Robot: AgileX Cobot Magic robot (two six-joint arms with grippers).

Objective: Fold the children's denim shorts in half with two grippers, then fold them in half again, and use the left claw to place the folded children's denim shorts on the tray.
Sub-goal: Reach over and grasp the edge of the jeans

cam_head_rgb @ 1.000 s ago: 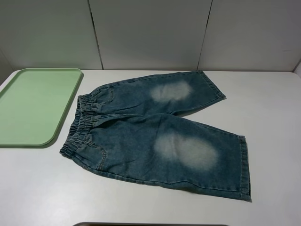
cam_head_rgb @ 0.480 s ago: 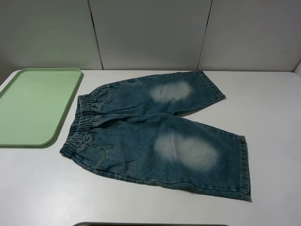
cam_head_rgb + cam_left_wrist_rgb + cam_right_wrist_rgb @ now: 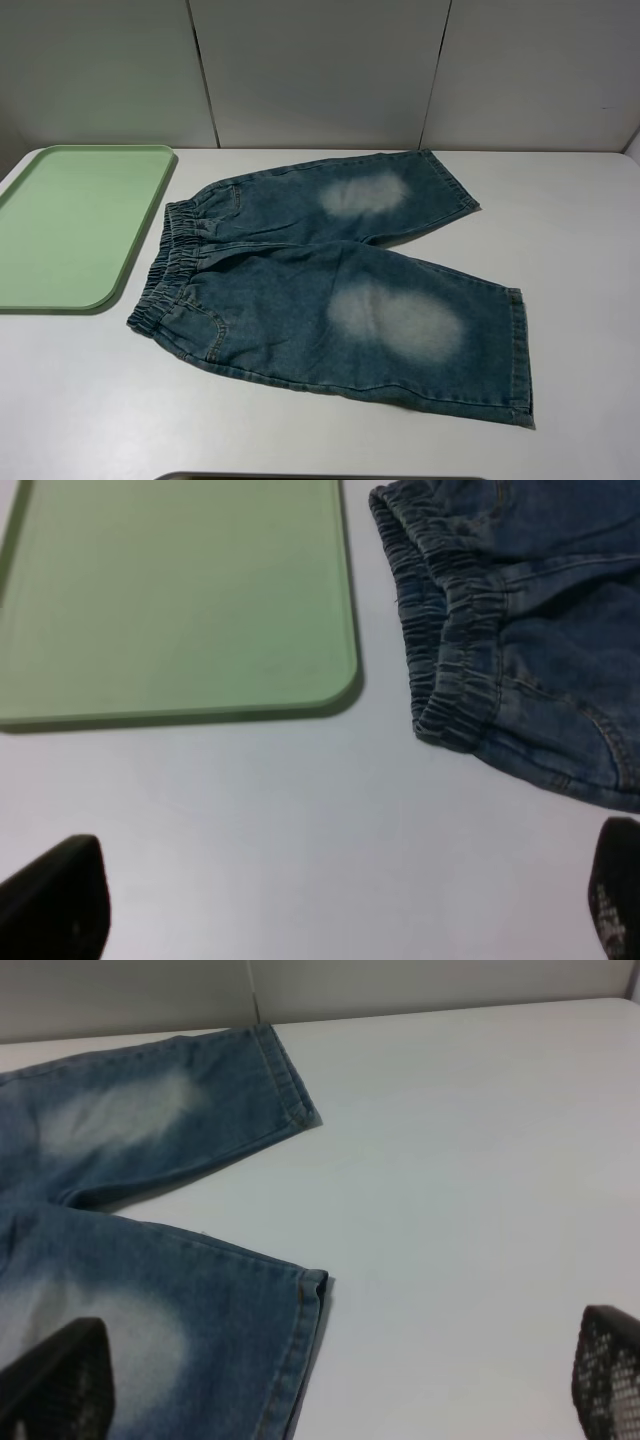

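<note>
Exterior high view shows the children's denim shorts (image 3: 330, 280) spread flat mid-frame, just right of the tray (image 3: 70, 225) at the left edge; left claw (image 3: 335, 900) and right gripper (image 3: 332, 1380) both gape wide, empty.

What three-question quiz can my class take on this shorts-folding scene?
1. True or false: the denim shorts lie unfolded on the table.
2. Which part of the shorts lies nearest the tray? A waistband, B leg hems, C faded patches.
3. Is the left gripper open or shut?
Key: 1 true; 2 A; 3 open.
</note>
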